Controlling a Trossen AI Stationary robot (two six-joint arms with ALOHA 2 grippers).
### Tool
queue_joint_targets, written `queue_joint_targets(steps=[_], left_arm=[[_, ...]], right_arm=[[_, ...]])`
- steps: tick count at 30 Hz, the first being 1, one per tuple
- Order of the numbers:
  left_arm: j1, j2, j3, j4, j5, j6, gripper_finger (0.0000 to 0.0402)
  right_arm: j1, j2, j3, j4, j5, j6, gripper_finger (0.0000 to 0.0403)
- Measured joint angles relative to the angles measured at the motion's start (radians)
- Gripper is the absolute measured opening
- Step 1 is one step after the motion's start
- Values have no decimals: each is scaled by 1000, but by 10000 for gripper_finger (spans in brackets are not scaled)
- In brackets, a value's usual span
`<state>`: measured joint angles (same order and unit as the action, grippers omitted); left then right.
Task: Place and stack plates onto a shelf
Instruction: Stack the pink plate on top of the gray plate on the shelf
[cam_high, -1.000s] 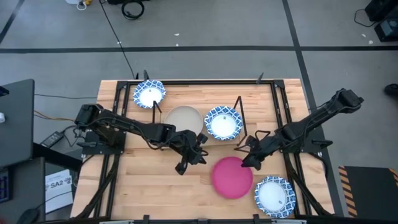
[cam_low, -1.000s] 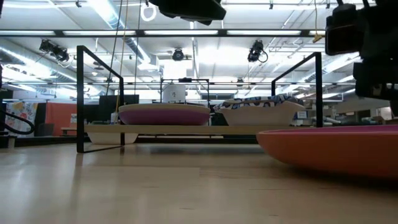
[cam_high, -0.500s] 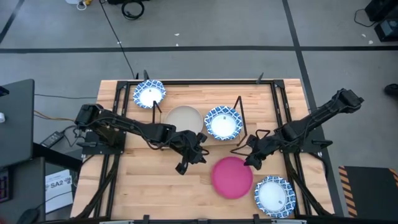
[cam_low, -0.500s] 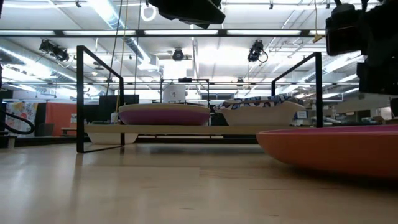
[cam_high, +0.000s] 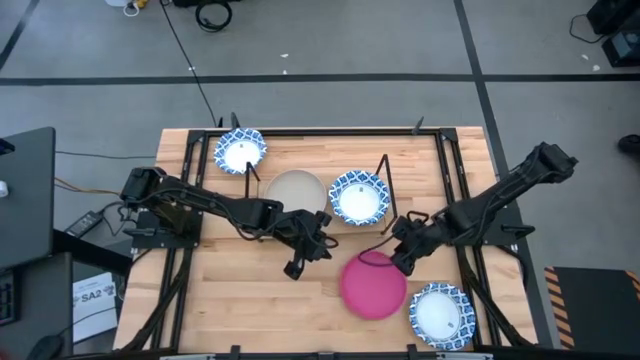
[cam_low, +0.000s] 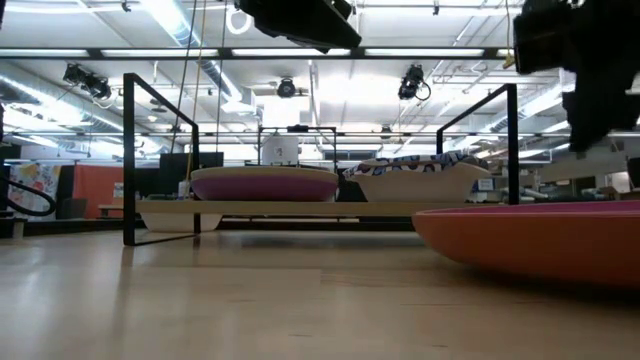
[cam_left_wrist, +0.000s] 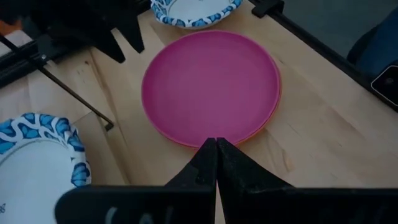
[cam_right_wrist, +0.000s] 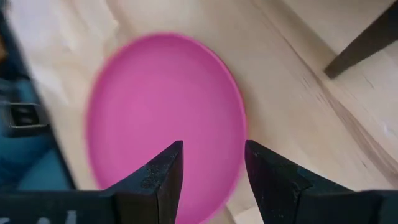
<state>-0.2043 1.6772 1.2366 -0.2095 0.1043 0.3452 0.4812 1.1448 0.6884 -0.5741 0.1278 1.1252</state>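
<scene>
The right gripper (cam_high: 398, 253), jaws apart, hovers over the far edge of the magenta plate (cam_high: 373, 285) lying near-right on the table (cam_high: 240, 310), apparently about to grasp its rim. The left gripper (cam_high: 318, 247), jaws together, waits at centre. The shelf (cam_high: 385, 168) beyond holds two plates; almost no gap lies between.

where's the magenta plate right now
In the high view the magenta plate lies flat on the table's front right part, beside a blue-and-white plate, with the open right gripper over its rim.
</scene>
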Motion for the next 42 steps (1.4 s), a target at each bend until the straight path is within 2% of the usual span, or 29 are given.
queue_joint_targets(steps=[12,25,31,38,42], left_arm=[[0,0,0,-4,0,-22,7],[0,0,0,-5,0,-21,7],[0,0,0,-5,0,-21,7],[0,0,0,-5,0,-21,7],[0,0,0,-5,0,-21,7]], right_arm=[[5,171,0,-5,-15,-18,172],[5,235,-1,-4,-50,-22,159],[5,235,-1,-2,-51,-22,111],[5,235,-1,-1,-50,-17,24],[6,234,-1,0,-53,-21,17]])
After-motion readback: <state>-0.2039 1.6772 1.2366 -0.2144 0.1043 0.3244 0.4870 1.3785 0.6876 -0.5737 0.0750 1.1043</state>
